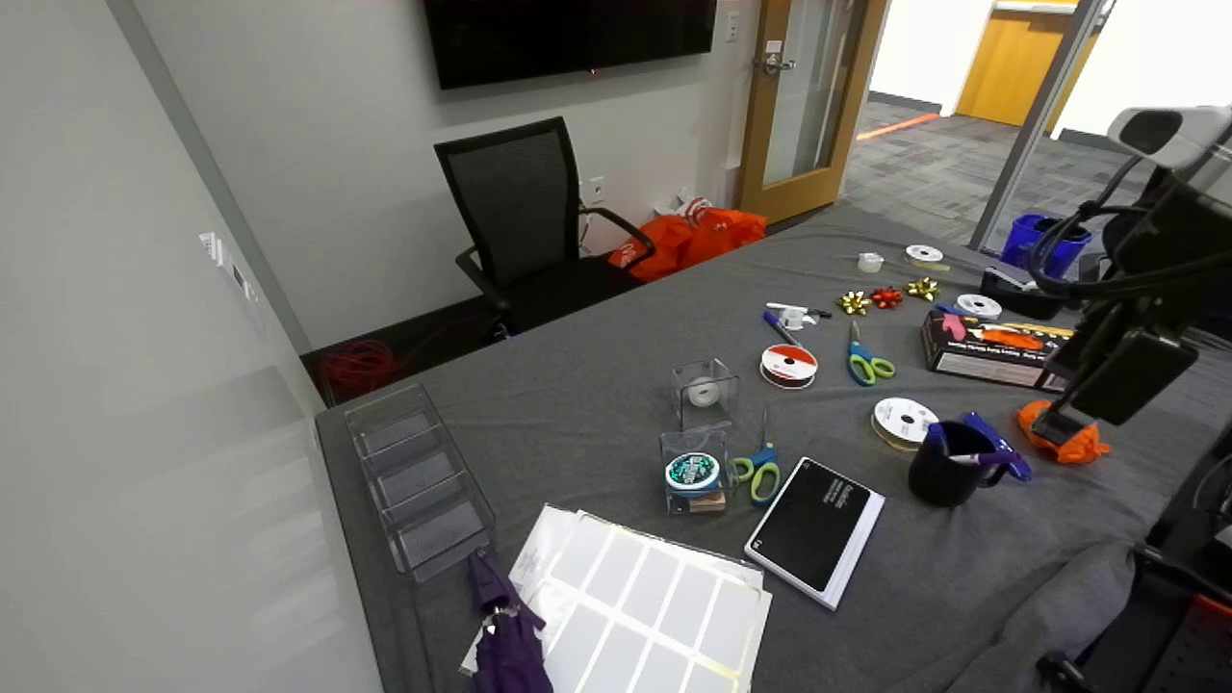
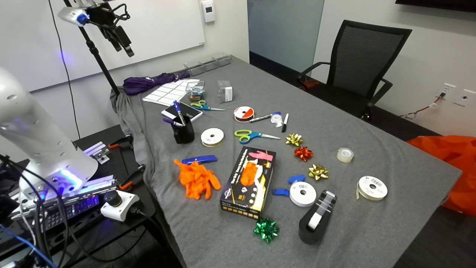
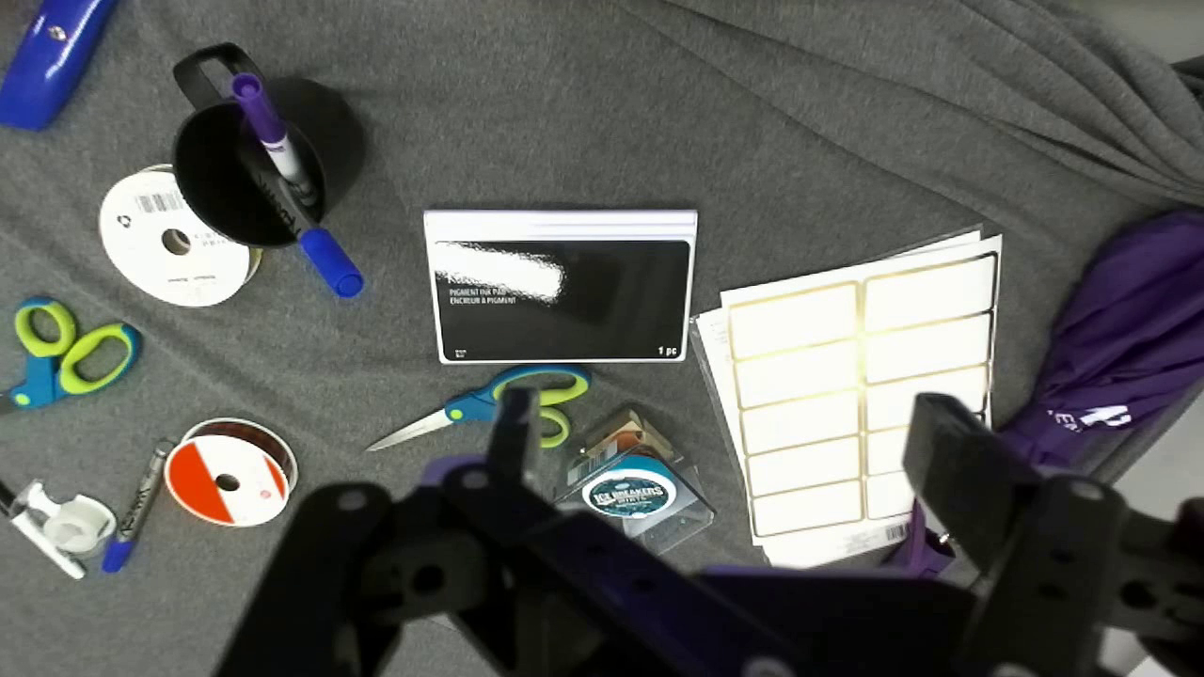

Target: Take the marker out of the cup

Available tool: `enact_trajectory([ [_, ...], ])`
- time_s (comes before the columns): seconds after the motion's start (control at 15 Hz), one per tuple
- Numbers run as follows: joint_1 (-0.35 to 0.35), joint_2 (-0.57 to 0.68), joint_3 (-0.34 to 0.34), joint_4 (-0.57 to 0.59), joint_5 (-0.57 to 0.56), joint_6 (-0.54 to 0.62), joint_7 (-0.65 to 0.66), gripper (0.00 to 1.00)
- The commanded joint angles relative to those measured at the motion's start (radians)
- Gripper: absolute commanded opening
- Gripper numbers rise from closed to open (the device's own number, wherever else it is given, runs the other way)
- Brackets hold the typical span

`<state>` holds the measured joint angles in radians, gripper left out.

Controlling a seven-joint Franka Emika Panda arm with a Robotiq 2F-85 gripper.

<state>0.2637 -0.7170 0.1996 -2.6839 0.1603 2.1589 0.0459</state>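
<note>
Standing upright at the left of the wrist view, a small, squat, opaque black mug (image 3: 209,179) contains two candidates for the task: a slim white-bodied, purple-capped marker (image 3: 268,132) leaning over one side of the rim, and a slim grey-bodied, blue-capped marker (image 3: 322,252) leaning over another. With both inside, caps projecting past the rim, removal is judged not yet begun; which marker is meant cannot be told. Farther right, the black two-fingered gripper (image 3: 726,423) has its fingers spread wide, with nothing in its grasp; in an exterior view it hangs well above the grey cloth (image 2: 379,158), apart from the mug. Approach, grasp and lift-out all appear to remain.

Across an exterior view, further containers follow in order. At far left lies a clear plastic tray (image 1: 425,484) with internal dividers. Near the middle, a clear, square-sided plastic box (image 1: 700,442) holds a round teal-and-white mint container (image 1: 693,471) above a brownish item (image 1: 710,502) too small to identify. Behind it stands a second clear plastic box (image 1: 727,399); a round white item (image 1: 704,392) shows through its wall, whether inside or beyond cannot be told. At right lies a black, rectangular cardboard box (image 1: 991,349) with printed gloves, its contents hidden.
</note>
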Motion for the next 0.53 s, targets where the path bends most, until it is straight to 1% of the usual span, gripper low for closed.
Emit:
enact_trajectory([
  [0.0, 0.001, 0.000, -0.002, 0.002, -0.002, -0.003, 0.001, 1.00],
  [0.2, -0.042, 0.025, 0.000, -0.010, -0.036, 0.080, 0.011, 1.00],
  [0.47, -0.063, 0.052, -0.001, -0.034, -0.047, 0.178, 0.006, 1.00],
])
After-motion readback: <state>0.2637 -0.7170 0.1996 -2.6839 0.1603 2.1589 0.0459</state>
